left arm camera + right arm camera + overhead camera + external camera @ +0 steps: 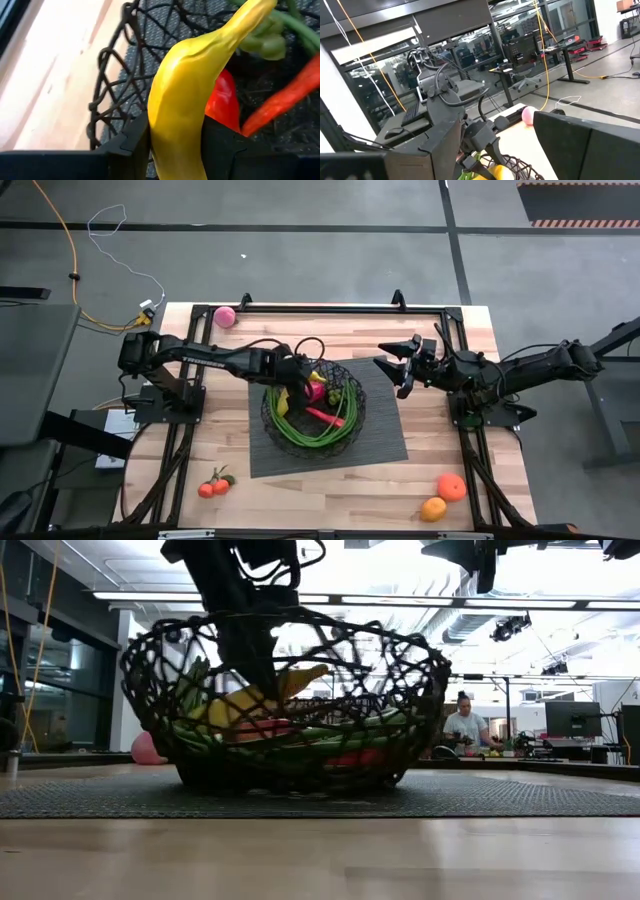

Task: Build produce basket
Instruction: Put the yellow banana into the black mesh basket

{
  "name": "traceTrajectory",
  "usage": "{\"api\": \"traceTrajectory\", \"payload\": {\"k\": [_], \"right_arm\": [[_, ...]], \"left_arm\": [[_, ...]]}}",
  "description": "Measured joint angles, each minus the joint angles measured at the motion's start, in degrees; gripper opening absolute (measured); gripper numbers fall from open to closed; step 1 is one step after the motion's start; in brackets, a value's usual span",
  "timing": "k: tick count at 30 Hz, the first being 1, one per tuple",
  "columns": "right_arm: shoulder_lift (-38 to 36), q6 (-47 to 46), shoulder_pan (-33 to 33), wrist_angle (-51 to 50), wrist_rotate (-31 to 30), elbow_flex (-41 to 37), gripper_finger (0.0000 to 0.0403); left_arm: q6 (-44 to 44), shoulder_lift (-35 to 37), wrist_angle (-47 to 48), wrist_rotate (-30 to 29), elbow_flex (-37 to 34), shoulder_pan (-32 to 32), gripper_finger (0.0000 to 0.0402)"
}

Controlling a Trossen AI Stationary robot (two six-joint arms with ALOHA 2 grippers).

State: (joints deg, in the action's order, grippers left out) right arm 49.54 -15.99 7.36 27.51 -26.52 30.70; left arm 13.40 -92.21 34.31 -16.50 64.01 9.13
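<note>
Left gripper (175,150) clamped on the yellow banana (192,85) over the black wire basket (313,412), right gripper (400,365) parted and empty beside the basket's rim, pink ball (226,317) at the table's far edge

Light wood bench (340,490) on grey concrete floor (300,250), dark seams crossing it. Orange cable (68,250) and thin white cable (110,220) trail over floor. Hazard-striped strip (580,222) at far corner. Long ceiling light strips (400,600) glow bright. Person (465,725) sits at distant desk beside monitor (572,718). Glass partitions (470,45), office chairs and desks beyond.
</note>
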Motion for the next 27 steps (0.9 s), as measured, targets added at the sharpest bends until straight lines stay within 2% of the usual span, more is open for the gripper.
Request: {"api": "traceTrajectory", "payload": {"k": [17,27], "right_arm": [[0.0,-0.5,0.0,-0.7,0.0,0.0,0.0231],[0.0,-0.6,0.0,-0.7,0.0,0.0,0.0231]], "left_arm": [[1.1,-5.8,0.8,0.9,0.0,0.0,0.013],[-0.9,-5.8,0.8,0.6,-0.1,0.7,0.0165]]}}
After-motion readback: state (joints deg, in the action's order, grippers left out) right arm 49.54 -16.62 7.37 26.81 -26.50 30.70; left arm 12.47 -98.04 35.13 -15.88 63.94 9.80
